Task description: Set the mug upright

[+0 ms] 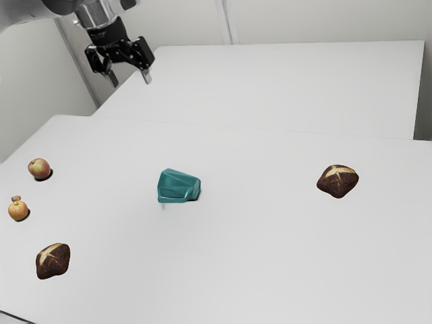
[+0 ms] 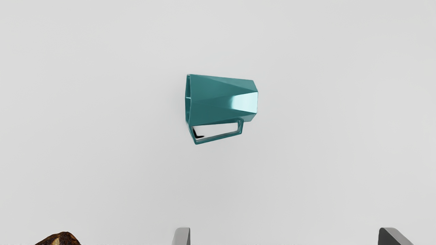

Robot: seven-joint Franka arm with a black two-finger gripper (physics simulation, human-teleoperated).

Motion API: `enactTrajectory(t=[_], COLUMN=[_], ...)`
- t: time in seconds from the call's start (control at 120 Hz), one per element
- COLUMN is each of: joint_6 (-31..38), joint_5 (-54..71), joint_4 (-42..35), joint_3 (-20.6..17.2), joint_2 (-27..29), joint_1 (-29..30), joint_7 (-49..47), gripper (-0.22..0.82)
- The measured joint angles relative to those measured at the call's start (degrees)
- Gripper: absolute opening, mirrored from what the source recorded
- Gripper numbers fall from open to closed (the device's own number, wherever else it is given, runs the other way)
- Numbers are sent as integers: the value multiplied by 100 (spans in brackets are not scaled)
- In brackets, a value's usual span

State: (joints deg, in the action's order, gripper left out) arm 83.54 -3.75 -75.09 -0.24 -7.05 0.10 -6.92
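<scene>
Teal faceted glossy mug lies sideways, angular loop handle; black two-finger gripper released, fingers spread, empty.

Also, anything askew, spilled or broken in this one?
Yes: the teal mug lies on its side on the white table, which looks odd because a mug normally stands on its base. I see no spill or breakage.
</scene>
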Motion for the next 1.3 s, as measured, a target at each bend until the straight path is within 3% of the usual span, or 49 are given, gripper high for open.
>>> enactTrajectory(t=[0.142, 0.233, 0.392, 0.475, 0.667, 0.875, 1.075, 1.3], joint_6=[59, 179, 940, 1314, 1811, 1996, 1943, 1615], joint_5=[-48, -128, -1569, -2545, -4413, -5394, -6161, -6954], joint_4=[-113, -342, -1741, -2303, -3053, -3343, -3538, -3517], joint_3=[8, 210, 1124, 1347, 1410, 1412, 1431, 1504], joint_2=[-19, -32, -2, -82, -516, -724, -1065, -1818], joint_1=[6, -39, 2, 177, 656, 832, 1006, 1177], joint_7=[2, 7, 436, 850, 2017, 3181, 4140, 5008], gripper=[60, 60, 60, 60, 60, 60, 60, 60])
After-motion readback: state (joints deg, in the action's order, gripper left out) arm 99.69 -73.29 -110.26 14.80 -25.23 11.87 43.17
